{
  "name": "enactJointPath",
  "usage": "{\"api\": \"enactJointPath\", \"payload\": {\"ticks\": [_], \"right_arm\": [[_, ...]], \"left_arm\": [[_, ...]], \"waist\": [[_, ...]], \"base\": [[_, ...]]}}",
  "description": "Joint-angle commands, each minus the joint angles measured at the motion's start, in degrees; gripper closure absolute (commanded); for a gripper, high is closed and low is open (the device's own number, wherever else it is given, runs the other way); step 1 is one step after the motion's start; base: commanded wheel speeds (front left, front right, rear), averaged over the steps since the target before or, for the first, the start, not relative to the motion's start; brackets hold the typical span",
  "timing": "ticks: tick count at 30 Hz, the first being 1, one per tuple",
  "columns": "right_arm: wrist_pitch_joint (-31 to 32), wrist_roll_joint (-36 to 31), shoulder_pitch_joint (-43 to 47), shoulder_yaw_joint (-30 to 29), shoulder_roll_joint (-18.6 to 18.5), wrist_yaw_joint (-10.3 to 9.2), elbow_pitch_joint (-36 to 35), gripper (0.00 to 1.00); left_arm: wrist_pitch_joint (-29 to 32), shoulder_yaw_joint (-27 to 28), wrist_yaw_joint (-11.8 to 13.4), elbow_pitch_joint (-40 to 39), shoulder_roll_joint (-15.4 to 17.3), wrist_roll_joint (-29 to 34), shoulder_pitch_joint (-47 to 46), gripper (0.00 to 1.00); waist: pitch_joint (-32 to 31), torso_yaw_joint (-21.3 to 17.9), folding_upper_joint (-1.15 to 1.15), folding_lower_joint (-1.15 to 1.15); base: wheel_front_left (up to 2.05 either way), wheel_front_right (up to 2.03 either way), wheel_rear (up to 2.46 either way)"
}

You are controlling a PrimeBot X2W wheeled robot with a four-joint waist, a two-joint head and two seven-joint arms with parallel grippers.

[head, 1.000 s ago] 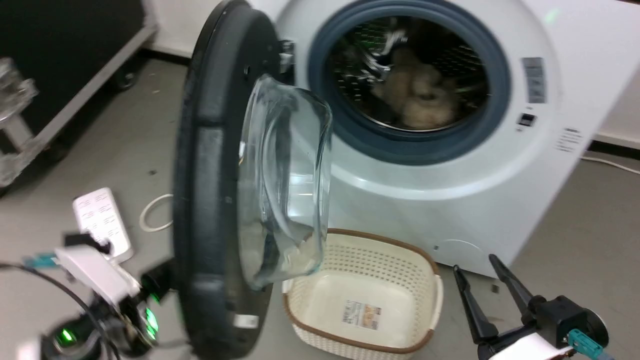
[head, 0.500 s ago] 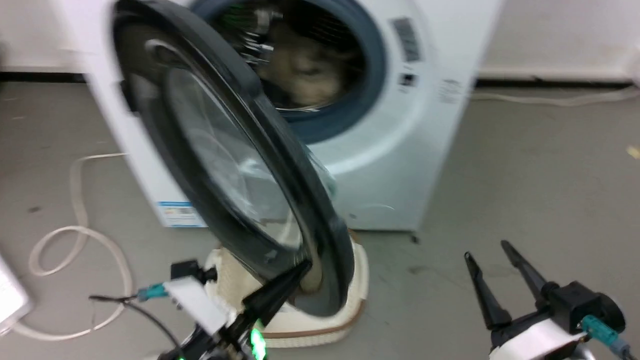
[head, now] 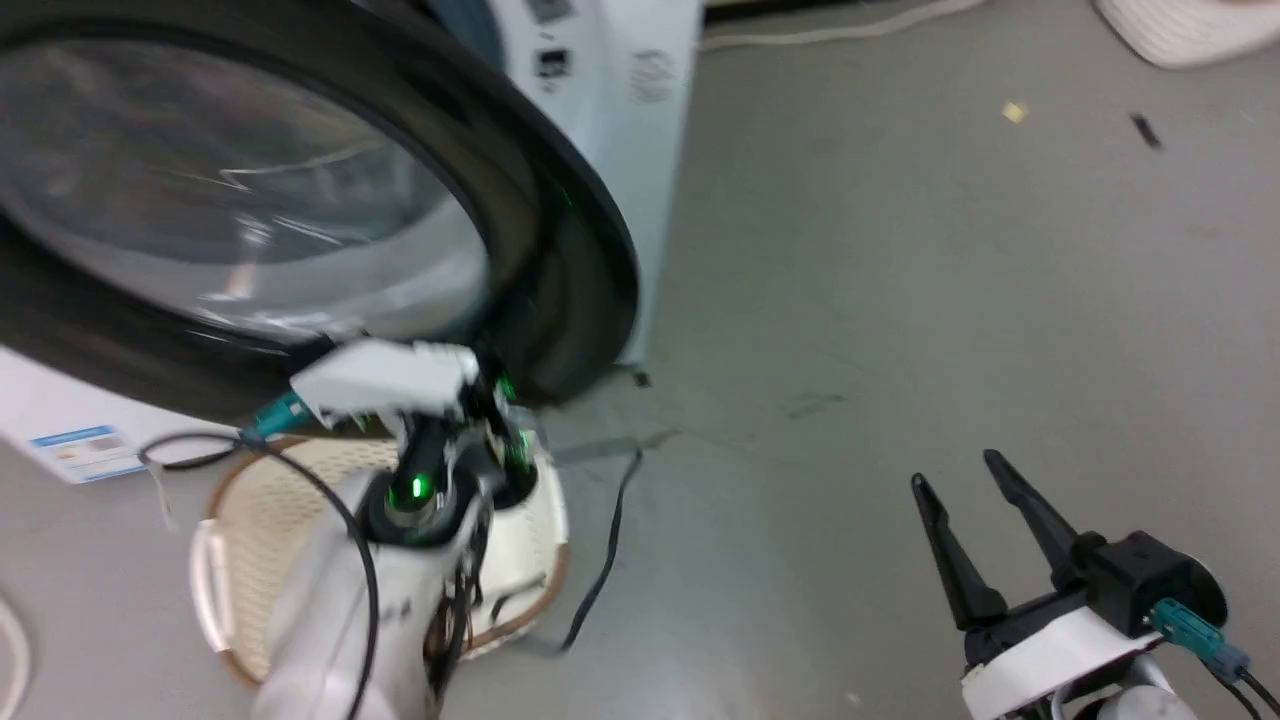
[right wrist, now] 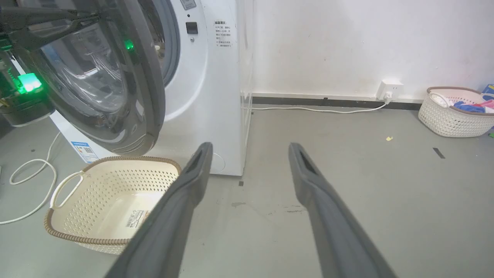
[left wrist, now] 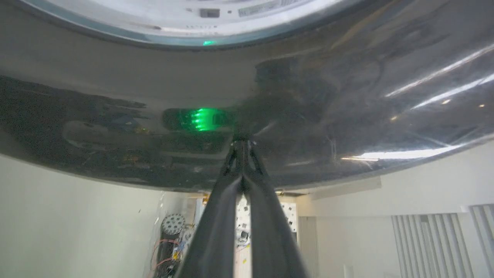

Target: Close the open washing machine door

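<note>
While the washing machine door [head: 565,250] hangs part-open above the laundry basket [right wrist: 112,193], left gripper [left wrist: 242,146], fingers pressed together, bears on its glossy black rim. Tips could skid off that curve, leaving the door unlatched. Right gripper [head: 955,470] spread, idle.
</note>
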Motion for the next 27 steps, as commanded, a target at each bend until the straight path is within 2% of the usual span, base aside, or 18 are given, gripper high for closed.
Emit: {"api": "enactJointPath", "payload": {"ticks": [1,6,10,14,16,17,18,19,24,25,26,27], "right_arm": [[-0.4,0.4,-1.1,0.4,0.4,0.05,0.4,0.00],[-0.6,0.7,-2.1,1.0,0.8,0.05,1.2,0.00],[-0.7,0.6,-1.9,0.5,0.9,0.05,1.6,0.00],[-0.7,0.5,-1.3,0.2,0.9,0.05,0.9,0.00],[-0.7,0.2,-0.6,-0.3,0.9,0.05,0.3,0.00],[-0.7,0.1,-0.2,-0.5,0.8,0.05,-0.1,0.00],[-0.7,-0.1,0.3,-0.9,0.8,0.05,-0.4,0.00],[-0.7,-0.3,0.8,-1.1,0.6,0.05,-0.7,0.00],[-0.7,-1.0,3.6,-2.4,0.0,0.05,-1.7,0.00],[-0.7,-1.0,3.6,-2.4,0.0,0.05,-1.7,0.00],[-0.7,-1.3,4.8,-2.8,-0.2,0.05,-2.0,0.00],[-0.7,-1.5,5.4,-3.2,-0.2,0.05,-2.2,0.00]], "left_arm": [[-2.6,-0.1,-0.6,2.7,0.2,-1.1,-2.7,1.00],[-6.7,-2.2,-1.9,10.4,0.2,-3.5,-9.4,1.00],[-7.7,-3.9,-3.2,14.2,0.2,-4.7,-11.2,1.00],[-7.7,-5.5,-3.9,14.9,0.2,-4.0,-9.2,1.00],[-7.6,-6.5,-4.0,12.7,0.5,-1.8,-6.9,1.00],[-7.7,-7.2,-4.0,10.7,0.9,-0.2,-5.2,0.82],[-7.7,-8.2,-4.0,8.5,1.5,1.6,-3.2,0.56],[-7.9,-9.2,-4.0,6.2,2.1,3.5,-0.9,0.00],[-12.4,-12.5,-4.0,-5.1,7.3,12.0,11.4,0.00],[-12.4,-12.5,-4.0,-5.1,7.3,12.0,11.4,0.00],[-15.6,-13.0,-4.0,-7.7,10.3,16.3,15.9,0.00],[-16.8,-13.2,-4.0,-8.4,11.8,18.8,17.8,0.00]], "waist": [[2.4,-3.0,-0.01,-0.01],[2.8,-3.8,-0.01,-0.01],[1.8,-2.6,-0.01,-0.01],[-0.3,-0.3,-0.01,-0.01],[-1.6,1.3,-0.01,-0.01],[-2.3,2.1,-0.01,-0.01],[-3.1,3.1,-0.01,-0.01],[-3.8,4.1,-0.01,-0.01],[-7.4,9.2,-0.01,-0.01],[-7.4,9.2,-0.01,-0.01],[-8.5,11.1,-0.01,-0.01],[-9.1,12.2,-0.01,-0.01]], "base": [[0.00,0.00,0.00],[0.00,0.00,0.00],[0.00,0.00,0.00],[0.00,0.00,0.00],[0.00,0.00,0.00],[0.00,0.00,0.00],[0.00,0.00,0.00],[0.00,0.00,0.00],[0.00,0.00,0.00],[0.00,0.00,0.00],[0.00,0.00,0.00],[0.00,0.00,0.00]]}}
